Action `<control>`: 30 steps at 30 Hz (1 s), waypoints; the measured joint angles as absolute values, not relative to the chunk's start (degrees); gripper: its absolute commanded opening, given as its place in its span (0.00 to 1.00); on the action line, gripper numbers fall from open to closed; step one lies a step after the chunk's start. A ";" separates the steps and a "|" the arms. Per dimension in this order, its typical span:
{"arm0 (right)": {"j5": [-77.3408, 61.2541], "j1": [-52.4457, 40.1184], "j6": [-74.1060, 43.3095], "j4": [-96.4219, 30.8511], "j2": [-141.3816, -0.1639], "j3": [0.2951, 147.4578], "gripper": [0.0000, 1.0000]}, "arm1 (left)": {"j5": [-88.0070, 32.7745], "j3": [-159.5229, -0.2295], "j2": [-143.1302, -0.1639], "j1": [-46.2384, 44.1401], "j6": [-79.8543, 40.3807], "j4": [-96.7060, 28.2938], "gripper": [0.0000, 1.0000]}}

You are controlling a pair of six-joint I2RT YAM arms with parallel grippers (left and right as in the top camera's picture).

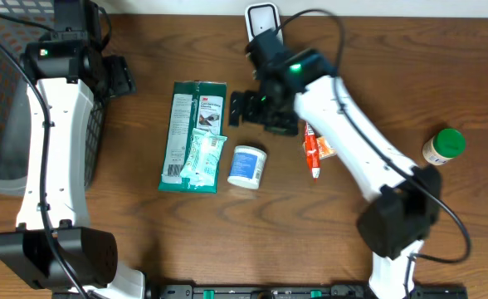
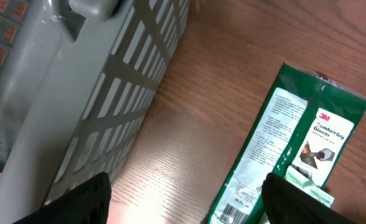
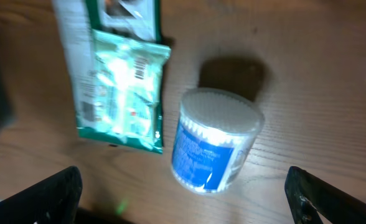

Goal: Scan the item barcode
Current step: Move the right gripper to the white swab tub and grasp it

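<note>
Wood-grain table bears a round plastic tub beside a flat glossy packet

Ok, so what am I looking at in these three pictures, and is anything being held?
Two white robot arms stand at a table. One picture looks down from above; the other two come from a camera on each wrist, so the dark shapes at the bottom are that arm's own fingers. On the table lie a green glove packet with a teal packet on it, a tub of cotton swabs, an orange tube and a green-capped bottle; a grey basket stands at the left. The left end effector is open beside the basket, the right end effector open and facing the tub. Neither holds anything.
</note>
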State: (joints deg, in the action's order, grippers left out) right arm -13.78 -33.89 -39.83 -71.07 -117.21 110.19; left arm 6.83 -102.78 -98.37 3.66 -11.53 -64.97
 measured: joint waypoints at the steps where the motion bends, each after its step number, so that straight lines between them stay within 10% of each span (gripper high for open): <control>1: -13.45 -34.48 -40.38 -71.26 -118.50 110.19 0.99 | 6.83 -102.78 -98.37 3.66 -11.53 -64.97 0.78; 30: -11.46 -37.36 -47.11 -67.55 -128.05 103.74 0.99 | 6.81 -102.78 -98.37 3.66 -11.53 -64.97 0.78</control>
